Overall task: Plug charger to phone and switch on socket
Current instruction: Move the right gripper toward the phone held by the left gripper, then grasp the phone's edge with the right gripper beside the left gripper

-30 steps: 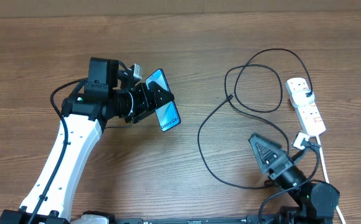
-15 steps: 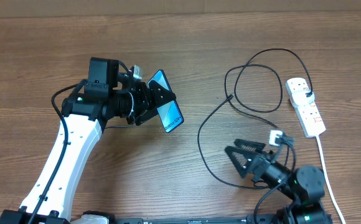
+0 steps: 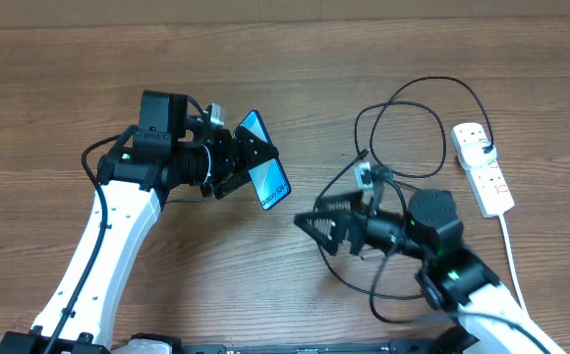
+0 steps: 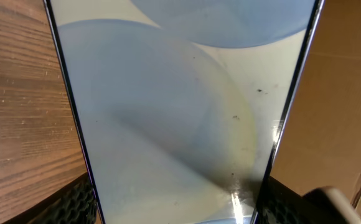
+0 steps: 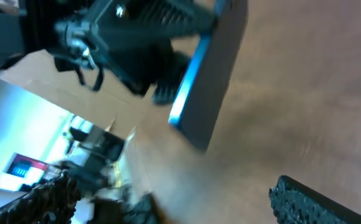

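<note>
My left gripper [image 3: 249, 163] is shut on the phone [image 3: 267, 175] and holds it tilted above the table, its blue screen facing up. In the left wrist view the phone [image 4: 180, 106] fills the frame between the mesh fingers [image 4: 75, 205]. My right gripper [image 3: 316, 226] stands open and empty just right of the phone, pointing at it. In the blurred right wrist view the phone [image 5: 208, 74] hangs ahead of that open gripper [image 5: 180, 205]. The black charger [image 3: 403, 128] cable loops across the right side to its white adapter on the socket [image 3: 485, 172]. Its plug tip is in view.
The right arm [image 3: 442, 246] lies over the lower run of the cable. The socket's white cord [image 3: 510, 251] trails toward the front edge. A cardboard wall [image 3: 285, 8] borders the back of the wooden table [image 3: 59, 79].
My right arm has swung from the front right corner up and leftward, its open gripper now pointing at the phone. The left gripper has shifted the phone slightly to the right.
</note>
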Action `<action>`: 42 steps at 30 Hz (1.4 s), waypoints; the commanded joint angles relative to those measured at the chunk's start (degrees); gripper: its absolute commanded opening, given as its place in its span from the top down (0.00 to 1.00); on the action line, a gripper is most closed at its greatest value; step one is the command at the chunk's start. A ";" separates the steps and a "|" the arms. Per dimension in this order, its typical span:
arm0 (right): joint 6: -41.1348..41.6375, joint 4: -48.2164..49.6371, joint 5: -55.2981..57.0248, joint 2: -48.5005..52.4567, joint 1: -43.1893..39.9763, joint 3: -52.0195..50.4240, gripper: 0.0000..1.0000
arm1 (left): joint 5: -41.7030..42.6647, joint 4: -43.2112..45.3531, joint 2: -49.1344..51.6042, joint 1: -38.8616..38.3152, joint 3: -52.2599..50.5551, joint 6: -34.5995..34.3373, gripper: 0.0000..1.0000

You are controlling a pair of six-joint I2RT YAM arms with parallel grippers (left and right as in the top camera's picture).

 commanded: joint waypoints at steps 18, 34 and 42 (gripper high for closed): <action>-5.14 19.37 45.38 12.83 17.70 0.76 0.00 | 0.42 0.66 -1.18 0.00 1.64 -7.91 0.59; -4.72 33.62 45.33 24.04 18.91 3.23 0.18 | 0.17 0.68 -1.18 -0.02 1.64 -7.91 0.59; -4.72 33.14 44.83 24.11 18.91 4.52 0.31 | 0.20 0.66 -1.18 -0.02 1.64 -7.91 0.58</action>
